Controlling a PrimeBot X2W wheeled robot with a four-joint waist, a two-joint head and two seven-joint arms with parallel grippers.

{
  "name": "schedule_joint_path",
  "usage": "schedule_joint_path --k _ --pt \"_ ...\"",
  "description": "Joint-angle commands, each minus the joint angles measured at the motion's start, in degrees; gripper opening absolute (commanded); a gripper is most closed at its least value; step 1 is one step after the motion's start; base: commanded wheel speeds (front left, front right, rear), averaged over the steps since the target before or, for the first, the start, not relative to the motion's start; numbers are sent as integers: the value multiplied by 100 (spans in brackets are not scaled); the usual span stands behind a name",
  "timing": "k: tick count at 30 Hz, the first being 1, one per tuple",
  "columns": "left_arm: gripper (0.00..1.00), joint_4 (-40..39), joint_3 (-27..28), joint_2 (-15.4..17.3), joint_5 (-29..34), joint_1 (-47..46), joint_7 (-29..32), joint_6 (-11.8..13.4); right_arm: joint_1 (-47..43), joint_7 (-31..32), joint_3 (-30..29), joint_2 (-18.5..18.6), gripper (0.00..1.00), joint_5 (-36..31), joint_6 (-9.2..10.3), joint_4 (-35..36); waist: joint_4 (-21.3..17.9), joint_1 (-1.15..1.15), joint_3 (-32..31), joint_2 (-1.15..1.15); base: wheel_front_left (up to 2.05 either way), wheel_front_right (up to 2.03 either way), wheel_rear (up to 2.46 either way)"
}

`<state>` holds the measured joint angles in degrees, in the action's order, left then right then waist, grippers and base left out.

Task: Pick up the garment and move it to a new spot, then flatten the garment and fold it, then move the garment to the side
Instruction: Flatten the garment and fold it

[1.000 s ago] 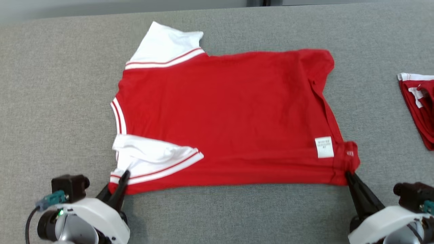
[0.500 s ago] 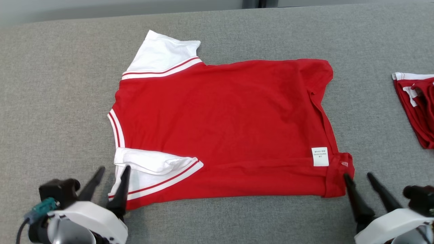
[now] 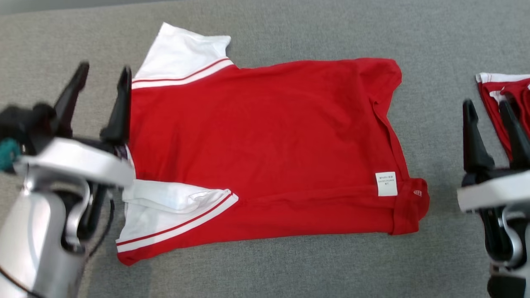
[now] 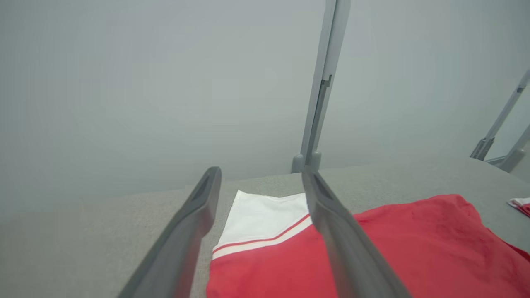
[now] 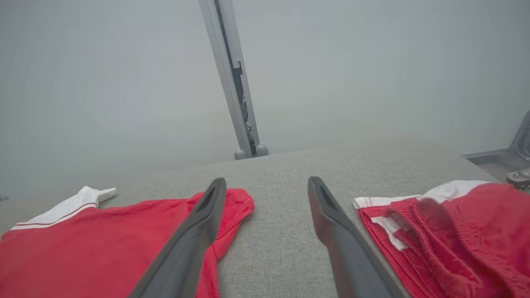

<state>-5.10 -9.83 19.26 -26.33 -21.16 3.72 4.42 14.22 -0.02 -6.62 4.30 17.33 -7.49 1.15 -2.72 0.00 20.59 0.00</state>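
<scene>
We see a bench [image 3: 290, 269] covered in grey woven cloth, with a plain pale wall [image 4: 124, 82] and a grey upright post [image 4: 321, 82] behind it. The garment [image 3: 265, 136], red with white striped sleeves, lies spread out mid-bench. Its white label [image 3: 386, 183] carries print too small for us to read. A second red-and-white piece [image 3: 503, 103] is cut off at the right edge. The left fingers [image 3: 120, 107] and right fingers [image 3: 472, 136] stand spread, holding nothing, on either side of the garment.

garment [image 3: 265, 140] on table [image 3: 290, 269], second garment [image 3: 490, 99] rightward
</scene>
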Motion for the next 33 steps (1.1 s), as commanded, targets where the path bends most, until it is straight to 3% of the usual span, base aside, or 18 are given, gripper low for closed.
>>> schedule_joint_path --k 1,9,13,22,28,29,30,31,32,33 --pt "100 113 -30 41 -4 -269 48 -84 191 -20 62 64 100 48 -1 -88 -53 0 158 0 0 0 0" --pt "100 1656 -353 75 -216 -2237 603 -788 1763 -161 670 333 100 416 -1 -1225 -272 0 1001 0 0 0 0" --pt "100 2556 -473 129 -371 -3059 878 -1012 2365 -106 1133 440 100 625 -1 -1698 -410 0 1449 0 0 0 0" --pt "100 4052 -689 539 -609 -4340 1388 -1179 3252 129 2194 640 100 1113 -1 -2238 -785 0 2163 0 0 0 0" --pt "100 4708 -955 760 -758 -4620 1704 -1182 3488 232 2730 751 100 1432 0 -2396 -946 0 2380 0 0 0 0" --pt "100 4756 -1014 751 -839 -4635 1764 -1184 3512 273 2806 783 96 1476 1 -2417 -953 0 2402 0 0 0 0" --pt "44 4779 -1109 745 -891 -4639 1825 -1185 3511 279 2857 811 46 1531 1 -2440 -953 0 2407 0 0 0 0" --pt "0 4776 -1207 736 -960 -4647 1895 -1186 3514 276 2879 851 11 1575 2 -2450 -944 0 2410 0 0 0 0" --pt "0 4759 -1274 744 -1024 -4677 1937 -1188 3541 284 2895 895 0 1612 2 -2442 -929 0 2423 0 0 0 0" --pt "0 4732 -1348 753 -1071 -4692 1962 -1188 3562 289 2911 931 0 1648 2 -2427 -914 0 2417 0 0 0 0"
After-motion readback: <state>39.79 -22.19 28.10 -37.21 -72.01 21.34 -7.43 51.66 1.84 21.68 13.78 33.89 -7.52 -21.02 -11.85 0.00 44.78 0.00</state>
